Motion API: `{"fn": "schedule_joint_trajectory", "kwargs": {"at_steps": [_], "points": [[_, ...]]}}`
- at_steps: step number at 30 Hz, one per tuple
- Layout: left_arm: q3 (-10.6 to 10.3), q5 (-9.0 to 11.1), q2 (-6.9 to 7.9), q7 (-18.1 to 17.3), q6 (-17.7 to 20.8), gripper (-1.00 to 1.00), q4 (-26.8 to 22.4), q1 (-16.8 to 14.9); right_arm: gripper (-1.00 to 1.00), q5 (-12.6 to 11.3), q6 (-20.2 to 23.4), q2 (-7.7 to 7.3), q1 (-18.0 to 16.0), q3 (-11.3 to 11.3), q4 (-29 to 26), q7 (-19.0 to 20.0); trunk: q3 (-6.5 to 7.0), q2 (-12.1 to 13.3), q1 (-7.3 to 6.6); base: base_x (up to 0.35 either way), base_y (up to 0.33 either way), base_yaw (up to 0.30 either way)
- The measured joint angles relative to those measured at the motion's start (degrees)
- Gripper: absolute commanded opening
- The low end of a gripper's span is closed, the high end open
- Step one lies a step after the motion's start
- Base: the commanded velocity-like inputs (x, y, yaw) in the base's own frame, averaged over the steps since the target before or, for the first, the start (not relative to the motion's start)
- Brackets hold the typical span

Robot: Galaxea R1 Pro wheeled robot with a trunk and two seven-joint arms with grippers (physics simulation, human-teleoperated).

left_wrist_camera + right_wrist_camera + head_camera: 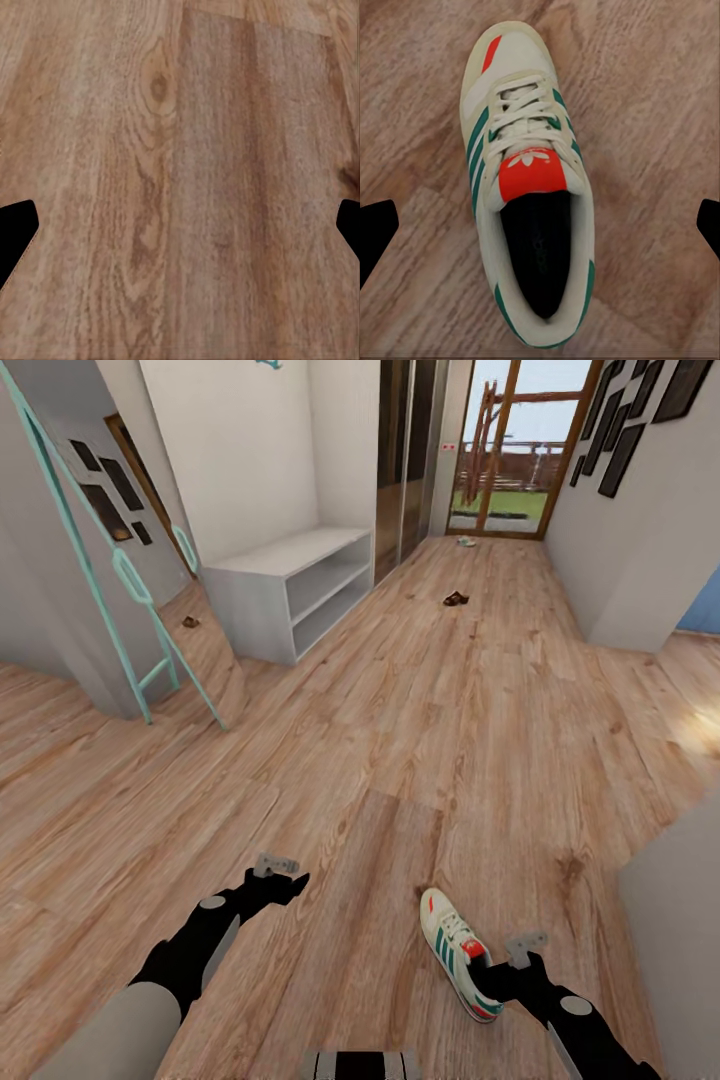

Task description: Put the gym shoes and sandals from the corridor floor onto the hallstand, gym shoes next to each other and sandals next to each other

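One gym shoe [455, 950], cream with green stripes and a red-orange tongue, lies on the corridor floor [400, 760] close in front of me. My right gripper [497, 982] hangs open directly over it. In the right wrist view the shoe [529, 187] sits between the wide-apart fingertips [376, 231], untouched. My left gripper [290, 882] is open over bare planks [180, 150]. Far down the corridor lie a brown sandal [456, 598] and a second pale gym shoe [466, 541]. The hallstand [300, 575] stands at the left wall.
A teal-framed mirror [120, 580] leans against the left wall before the hallstand, with a small brown object [190, 622] reflected in it. Dark wardrobe doors [405, 450] follow the hallstand. A glass door [510, 450] closes the far end. A grey wall corner [680, 920] stands near right.
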Motion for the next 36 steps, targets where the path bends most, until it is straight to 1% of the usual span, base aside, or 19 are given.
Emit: {"fn": "schedule_joint_trajectory", "kwargs": {"at_steps": [3,4,6,7,10,11,15,20,31,34,36], "points": [[0.01,0.10,-0.08,0.00,2.30,1.00,-4.36,-0.08,1.00,-0.02,0.00,0.00,0.00,0.00,0.01,0.00,-0.84,-0.04,0.08,0.000,0.000,0.000],[0.01,0.17,-0.11,0.00,4.51,1.00,-7.10,-0.10,1.00,-0.04,0.00,0.00,0.00,0.00,-0.01,0.00,-1.09,-0.06,0.10,0.000,0.000,0.000],[0.00,0.19,-0.13,-0.02,7.20,1.00,-10.28,-0.10,1.00,-0.05,0.02,0.00,0.00,0.00,-0.01,0.00,-1.58,-0.08,0.15,0.000,0.000,0.000],[-0.03,0.27,-0.15,-0.05,9.77,1.00,-13.42,-0.07,1.00,-0.06,0.02,0.00,0.00,0.00,0.01,0.00,-1.81,-0.10,0.18,0.000,0.000,0.000],[-0.07,0.33,-0.11,-0.21,13.22,1.00,-18.15,0.02,1.00,-0.06,0.01,0.00,0.00,0.00,-0.01,0.00,-2.50,-0.14,0.26,0.000,0.000,0.000],[-0.08,0.38,-0.10,-0.53,14.85,1.00,-20.72,0.06,1.00,-0.06,0.04,0.00,0.00,0.00,-0.02,0.00,-2.72,-0.15,0.28,0.000,0.000,0.000],[-0.10,0.38,-0.08,-1.95,17.01,1.00,-24.92,0.11,1.00,-0.06,0.04,0.00,0.00,-0.03,-0.02,0.00,-3.62,-0.20,0.38,0.000,0.000,0.000],[-0.11,0.25,-0.05,-3.12,17.79,1.00,-26.56,0.55,1.00,-0.08,-0.03,0.00,0.00,-0.07,-0.03,-0.02,-4.85,-0.27,0.52,0.000,0.000,0.000],[-0.20,0.09,0.01,-3.62,17.88,1.00,-26.94,0.85,1.00,-0.08,-0.08,-0.03,0.00,-0.14,-0.18,-0.18,-8.17,-0.42,0.80,0.000,0.000,0.000],[-0.20,0.08,0.01,-3.62,17.84,1.00,-27.00,0.85,1.00,-0.08,-0.08,-0.04,0.00,-0.72,-0.57,-0.25,-9.11,-0.46,0.88,0.000,0.000,0.000],[-0.20,0.06,0.01,-3.62,17.82,1.00,-27.03,0.85,1.00,-0.08,-0.04,-0.05,-0.02,-1.49,-0.88,-0.33,-9.29,-0.46,0.87,0.000,0.000,0.000]]}}
